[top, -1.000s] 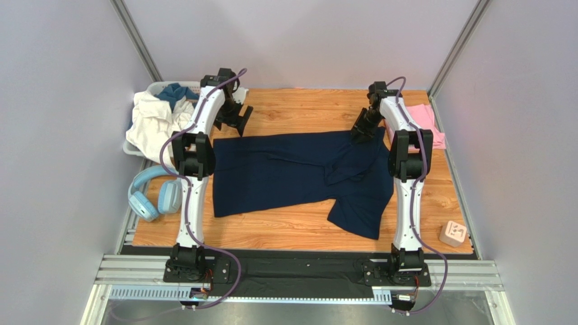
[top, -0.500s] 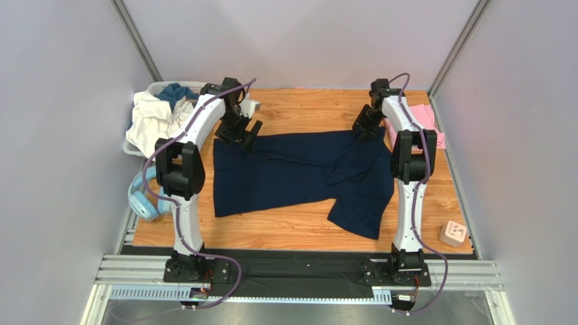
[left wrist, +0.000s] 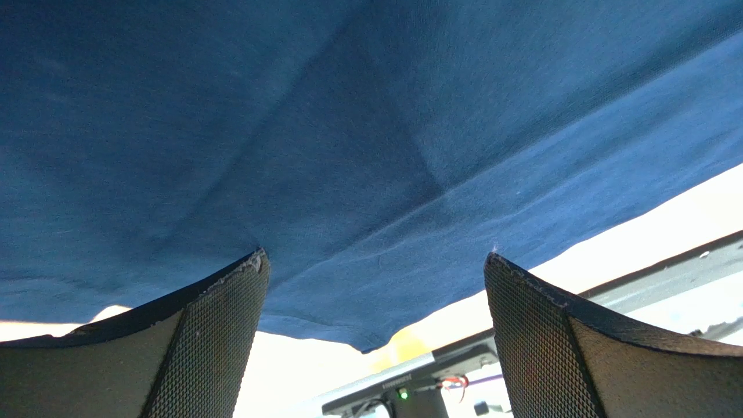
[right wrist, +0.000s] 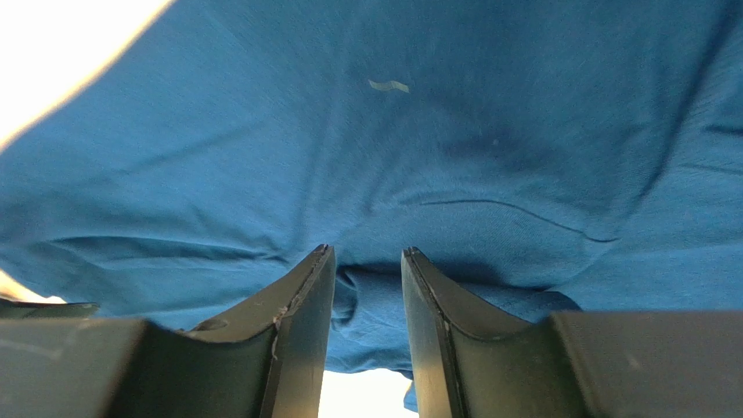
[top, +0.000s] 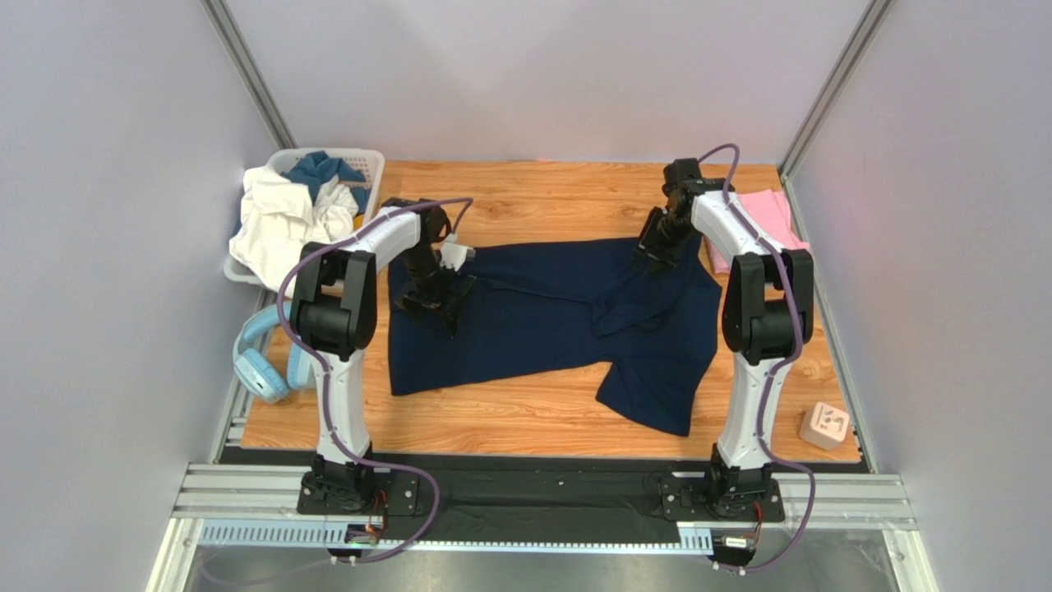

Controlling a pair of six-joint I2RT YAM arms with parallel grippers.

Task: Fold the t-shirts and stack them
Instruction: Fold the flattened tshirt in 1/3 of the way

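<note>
Top external view: navy shirt (top: 543, 315) lies spread in middle of table (top: 519, 426); pink shirt (top: 780, 222) at far right edge; left gripper (top: 440, 296) spread wide over shirt's left end, holds nothing; right gripper (top: 656, 238) part open above cloth near far edge, pinches nothing; best: both lower, grip hem alike, pull evenly.

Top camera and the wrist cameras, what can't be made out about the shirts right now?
- Pink t-shirt: top view, the right arm covers part of it; its folding is unclear.
- Navy t-shirt: the cloth under the left gripper is hidden in the top view.
- Wrist views: cloth fills both, the edges cut off the shirt's outline.
</note>
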